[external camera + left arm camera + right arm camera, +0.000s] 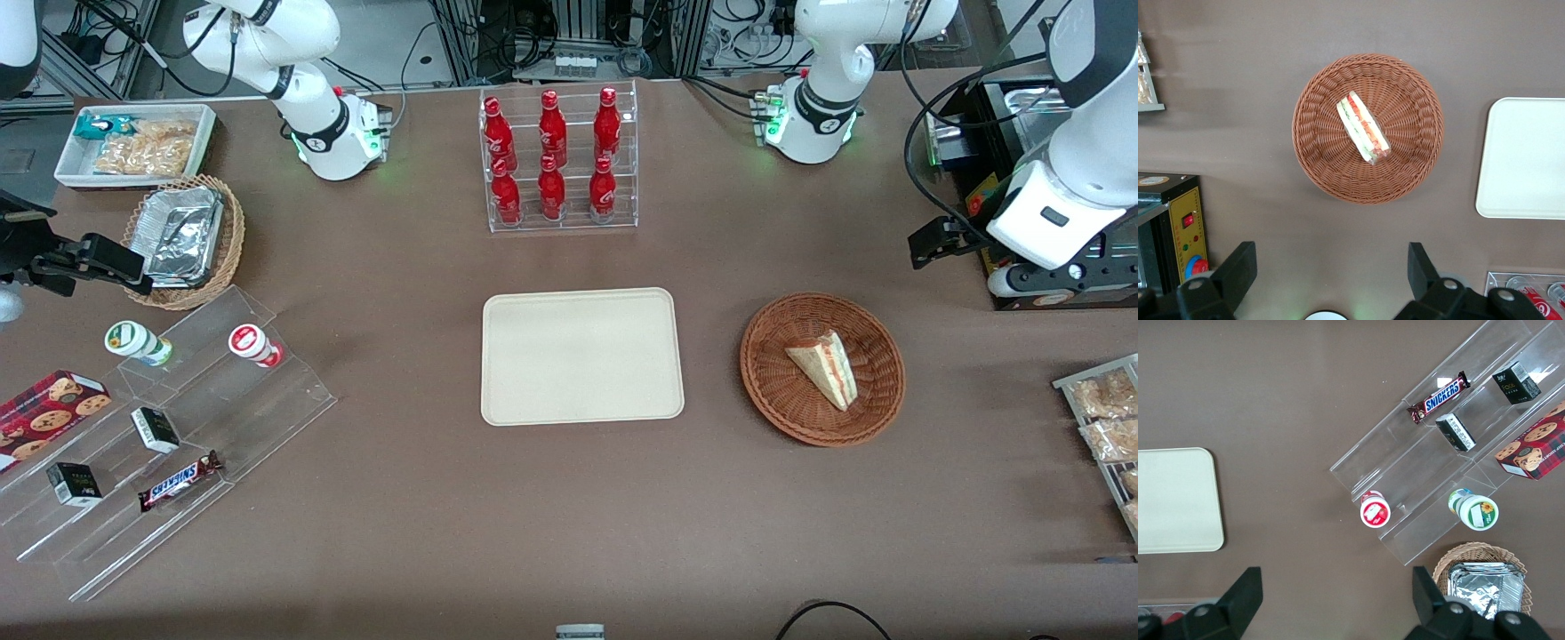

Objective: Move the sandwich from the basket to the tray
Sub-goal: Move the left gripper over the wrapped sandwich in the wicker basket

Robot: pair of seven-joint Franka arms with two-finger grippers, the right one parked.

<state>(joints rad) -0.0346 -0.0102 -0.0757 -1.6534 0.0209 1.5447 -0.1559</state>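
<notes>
Nearest the front camera among the task's things sits the round reddish basket (pixel 822 369), right of centre in the frame, toward the working arm's end of the worktop. The sandwich (pixel 824 365) lies inside it, roughly in the middle, on its side, its long axis running diagonally so the pointed end aims at the lower right of the frame and the filling edge faces the right. The cream tray (pixel 582 356) is beside the basket, centre frame, a clear strip of brown worktop between them, nothing on it.

Farther from the camera, at the upper right edge of the frame, the left arm's gripper (pixel 933 242) hangs well above the worktop and well apart from the basket. From its own wrist camera the jaws stand wide apart with nothing between them, and the sandwich (pixel 1363 128) shows off to one side of their line, not under it.

As I read it, the reach has not begun. The gripper looks to need to travel toward the camera and down, and probably turn so the jaws close across the wedge's short width, though I can't judge its thickness from here.
</notes>
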